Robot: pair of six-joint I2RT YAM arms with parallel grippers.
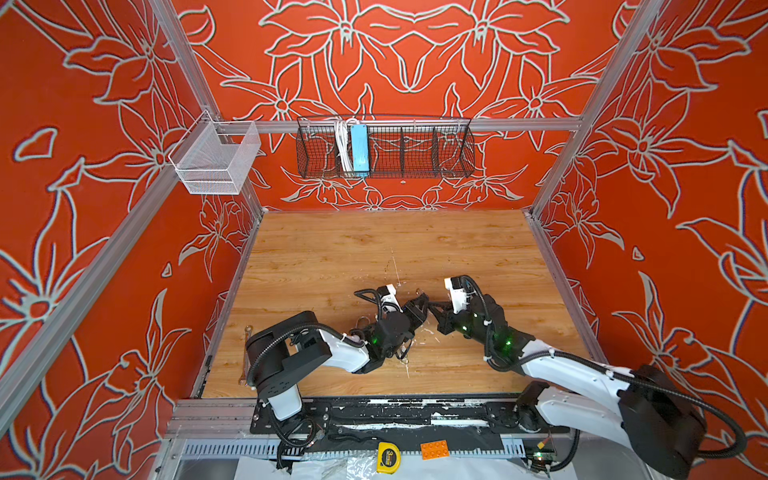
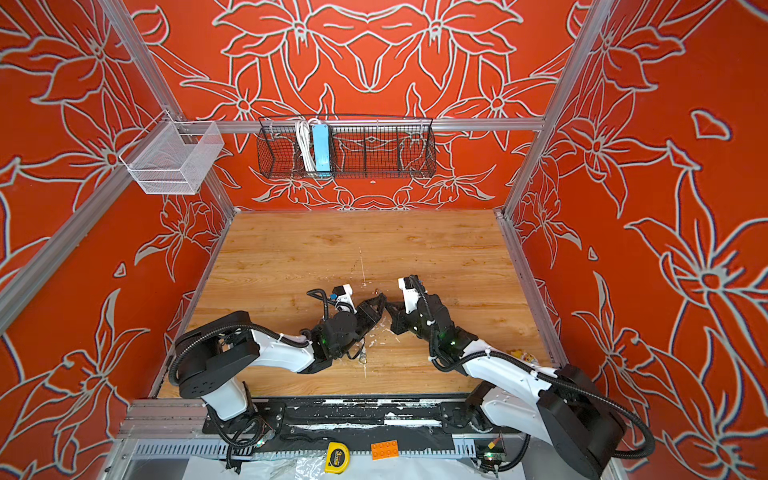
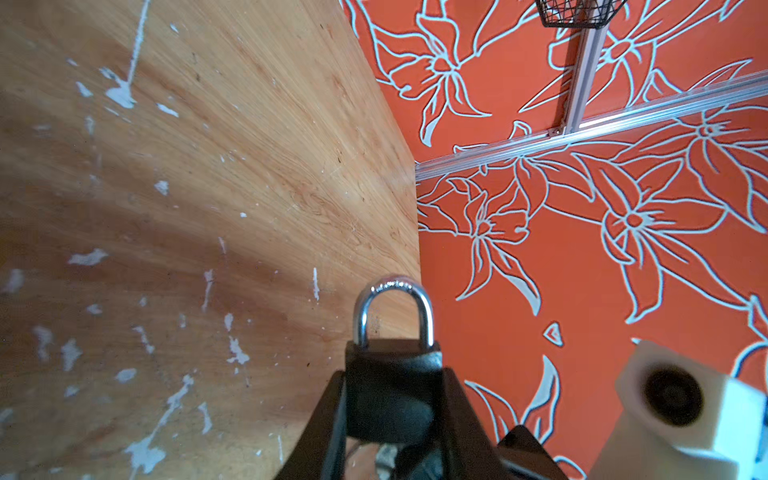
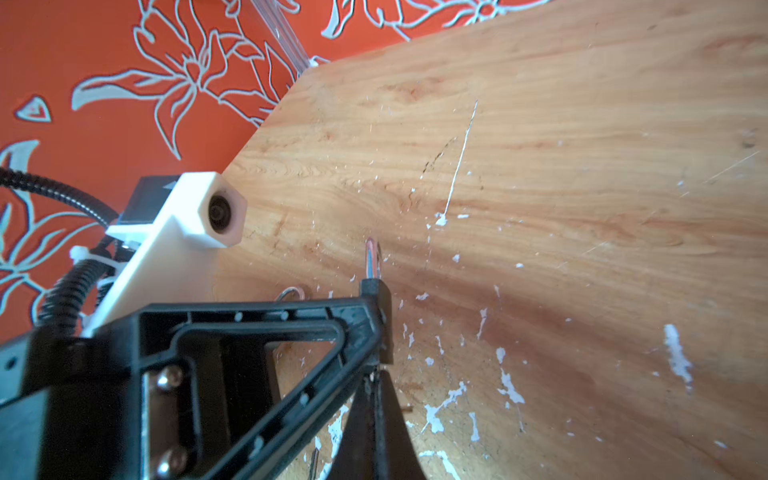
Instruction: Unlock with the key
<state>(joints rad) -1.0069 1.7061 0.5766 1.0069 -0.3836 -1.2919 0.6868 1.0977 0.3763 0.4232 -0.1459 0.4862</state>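
**Lock** [image 3: 390,361]: black body with a silver shackle [image 3: 392,299], both shackle legs sitting in the body, so it is judged not yet unlocked. It is being carried over the tabletop [image 1: 374,249], toward the front middle, where the two arms are meeting.

**Left pincer** [image 3: 392,399]: partly closed and clamping the lock body by its two sides, with the shackle pointing away from the wrist.

**Right pincer** [image 4: 374,399]: fully closed, its tips pressing up to the underside of the lock, which is showing edge-on in the right wrist view.

**Key**: not clearly showing in any view. Whether it is pinched between the closed tips, or already entering the keyway, cannot be told.

**Step in hand (judged)**: seating and turning the key.

**Handling notes:**
- The left pincer should be keeping the body rigid and taking the twisting load.
- The right wrist should be lining up straight with the keyway and pushing in fully before it is turning.
- The turn should be coming from wrist roll alone.
- Any sideways drift is risking a bent key or a lock slipping between the pads.
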